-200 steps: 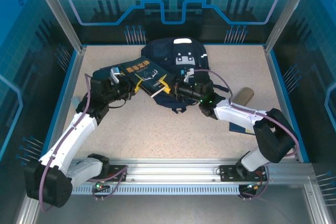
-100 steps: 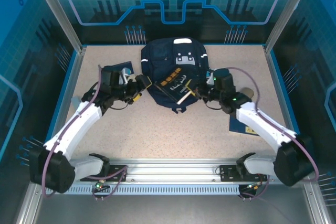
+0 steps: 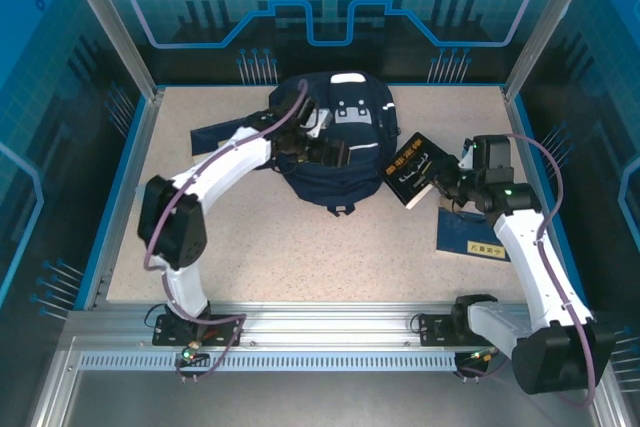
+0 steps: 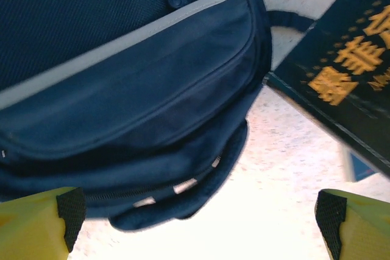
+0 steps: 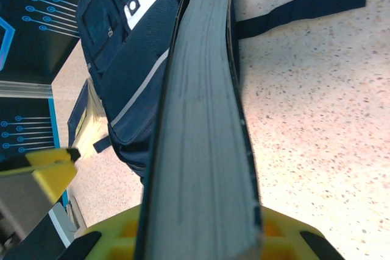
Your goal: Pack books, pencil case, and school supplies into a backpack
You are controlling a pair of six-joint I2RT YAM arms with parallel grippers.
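Right pincer (image 3: 443,184) pinches a navy book (image 3: 413,169) just right of the backpack (image 3: 340,185).
The book is tilted, with its gold cover lettering facing up. The left pincer (image 4: 200,211) is spread wide with nothing between its fingers, hovering over the backpack's front pocket at the far middle of the desk (image 3: 300,247). A second book (image 3: 472,237) lies flat beneath the right arm.
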